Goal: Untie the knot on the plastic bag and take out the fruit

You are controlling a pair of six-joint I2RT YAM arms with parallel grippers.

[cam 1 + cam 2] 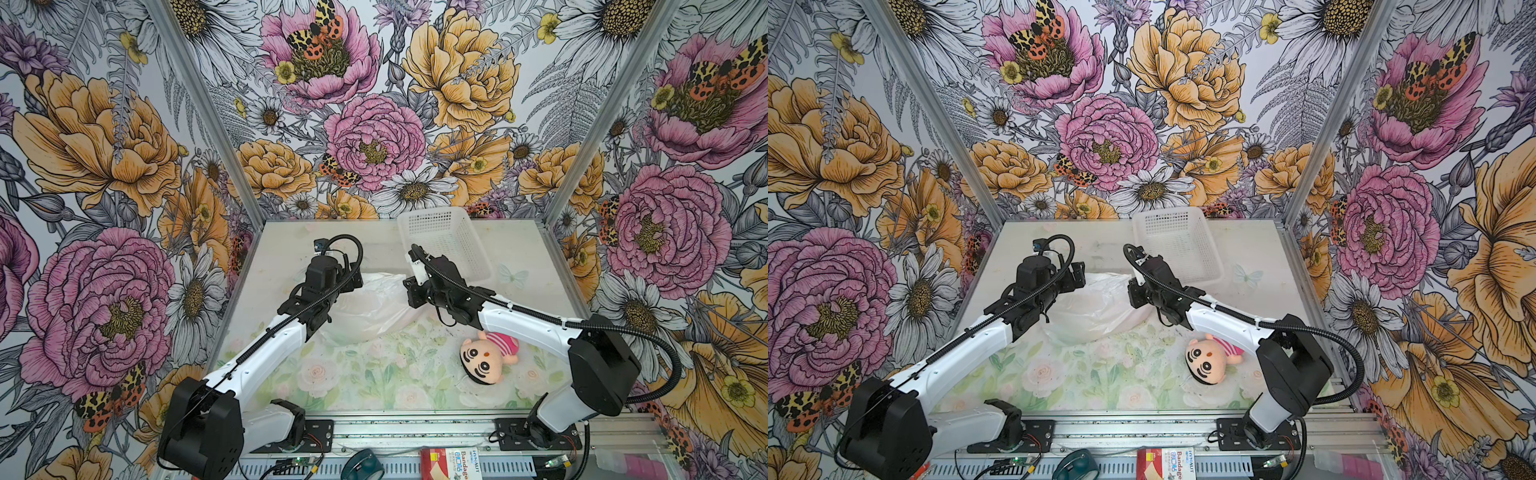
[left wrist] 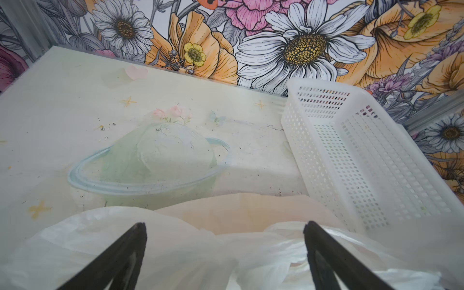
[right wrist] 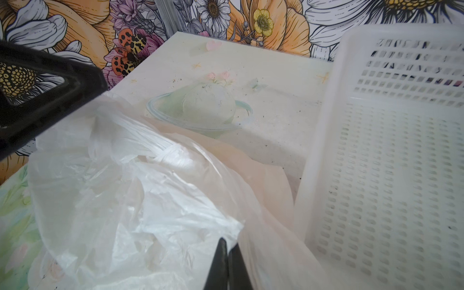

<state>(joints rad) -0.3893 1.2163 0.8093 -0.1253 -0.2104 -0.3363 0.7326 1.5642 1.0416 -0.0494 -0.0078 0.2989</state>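
The plastic bag (image 1: pixel 374 307) (image 1: pixel 1096 307) lies crumpled in the middle of the table, between my two grippers. A bunched twist of its film, the knot (image 3: pixel 170 150), sits on top of it. My left gripper (image 2: pixel 224 223) (image 1: pixel 354 281) hangs open over the bag's left side, and the bunched film (image 2: pixel 228 242) lies between its spread fingers (image 2: pixel 125 251). At the bag's right edge my right gripper (image 3: pixel 228 244) (image 1: pixel 410 291) is shut on a fold of bag film. The fruit is hidden inside the bag.
A white perforated basket (image 1: pixel 449 241) (image 3: pixel 389 150) stands at the back right, close against the bag. A plush doll (image 1: pixel 486 357) in a pink striped shirt lies on the table under the right arm. Flowered walls close in three sides.
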